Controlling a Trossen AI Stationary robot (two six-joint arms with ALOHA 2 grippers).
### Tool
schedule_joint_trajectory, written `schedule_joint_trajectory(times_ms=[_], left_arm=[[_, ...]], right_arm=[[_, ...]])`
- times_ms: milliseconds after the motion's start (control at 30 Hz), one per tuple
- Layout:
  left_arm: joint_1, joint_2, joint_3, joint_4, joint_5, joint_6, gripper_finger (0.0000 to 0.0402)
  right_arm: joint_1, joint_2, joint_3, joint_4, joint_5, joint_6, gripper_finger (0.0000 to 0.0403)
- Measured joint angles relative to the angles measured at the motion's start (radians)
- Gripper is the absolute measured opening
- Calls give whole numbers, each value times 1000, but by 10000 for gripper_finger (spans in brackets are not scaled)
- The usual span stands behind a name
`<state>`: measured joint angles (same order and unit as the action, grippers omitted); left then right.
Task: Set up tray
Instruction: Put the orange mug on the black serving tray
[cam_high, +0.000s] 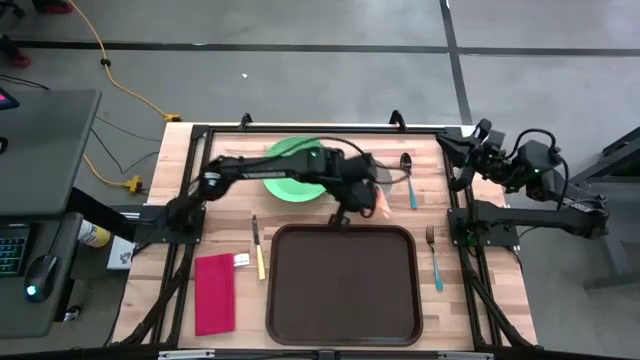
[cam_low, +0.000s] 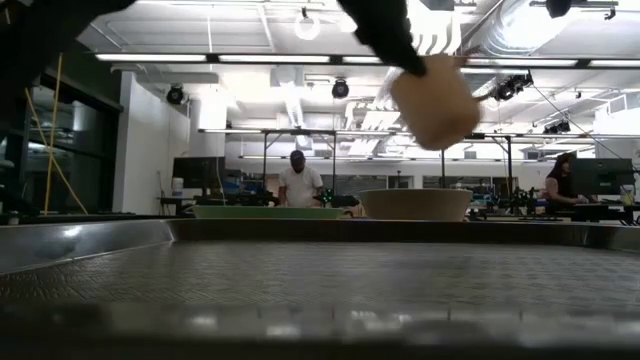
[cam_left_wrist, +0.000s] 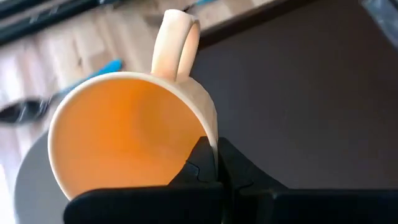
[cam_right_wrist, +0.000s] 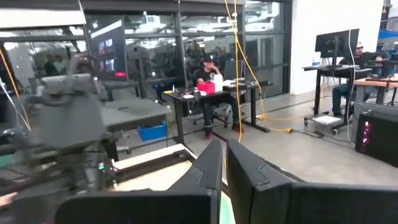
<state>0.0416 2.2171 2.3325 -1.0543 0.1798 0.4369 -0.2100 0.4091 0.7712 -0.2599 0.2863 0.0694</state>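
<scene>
My left gripper hangs over the table just beyond the tray's far rim, shut on a cream cup with an orange inside. The cup's handle points to one side of the fingers. In the low view the cup floats in the air, tilted. The dark brown tray lies at the table's near middle, its floor bare. My right gripper waits at the far right corner, fingers shut. My left gripper holds the cup by its rim, about a quarter turn round from the handle. One finger is inside the cup and the other outside the wall. The cup is lifted clear of table and tray and sits tilted in the hold.
A green plate and a bowl sit beyond the tray. A spoon lies far right, a blue-handled fork right of the tray, a knife and a red napkin to its left.
</scene>
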Motion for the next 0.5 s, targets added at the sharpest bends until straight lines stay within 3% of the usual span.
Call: schedule_joint_trajectory(times_ms=[200, 367, 500], left_arm=[[-45, 54, 4, 96, -15, 15, 14], [-97, 111, 4, 137, -109, 221, 14], [-129, 136, 4, 156, -108, 320, 14]], right_arm=[[0, 1, 0, -31, 14, -26, 0], [0, -2, 0, -61, 47, -24, 0], [0, -5, 0, -65, 48, -15, 0]])
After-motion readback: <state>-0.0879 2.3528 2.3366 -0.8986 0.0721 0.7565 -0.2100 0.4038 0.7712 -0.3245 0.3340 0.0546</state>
